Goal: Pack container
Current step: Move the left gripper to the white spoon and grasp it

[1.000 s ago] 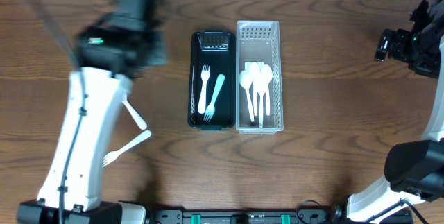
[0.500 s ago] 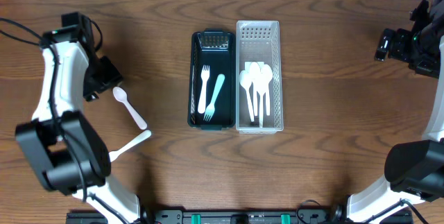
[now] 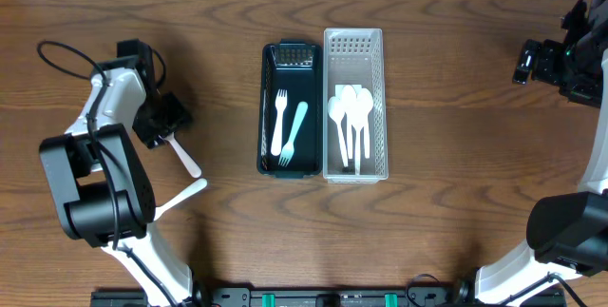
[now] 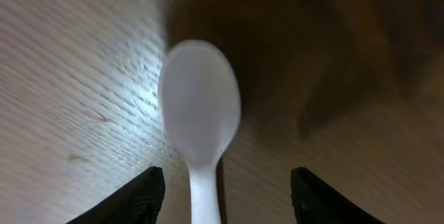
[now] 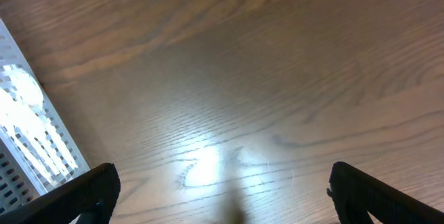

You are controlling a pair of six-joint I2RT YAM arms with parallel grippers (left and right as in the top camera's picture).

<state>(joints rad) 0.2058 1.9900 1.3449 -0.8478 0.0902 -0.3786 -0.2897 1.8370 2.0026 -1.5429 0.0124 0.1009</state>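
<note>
**Overhead view**
- Dark tray [image 3: 288,160]: holds two forks, one white [image 3: 278,120] and one pale blue-green [image 3: 294,132]. Counted as packed.
- White basket [image 3: 354,43], touching the tray's right side: holds a cluster of white spoons [image 3: 350,117]. Counted as packed.
- Loose spoon [image 3: 187,162]: lies on the table [image 3: 446,107], well left of the tray. Not packed.
- Loose fork [image 3: 177,201]: lies on the table just below the spoon. Not packed.
- My left claw [image 3: 163,126]: sits over the bowl end of the loose spoon.
- My right claw [image 3: 535,63]: hangs at the far right, well apart from everything.
- Judgement: the task is mostly done, with two pieces left. I judge the spoon goes to the basket and the fork to the tray.

**Left wrist view**
- Loose spoon [image 4: 200,106]: bowl up and flat on the wood, its handle running down between my fingertips [image 4: 139,197].
- Left claw [image 4: 227,186]: part open, one finger on either side of the handle and neither touching it. Nothing is gripped yet.

**Right wrist view**
- Right claw [image 5: 222,193]: spread wide and empty over bare table.
- White basket [image 5: 31,137]: visible at the left edge.

**Change from the earlier frames**
- A second ago my left arm was a blur swinging high over the left side of the table.
- Half a second ago it was beside the spoon, whose bowl was uncovered.
- Now it is over the bowl.
- The tray, basket, loose fork and right arm are unchanged.
</note>
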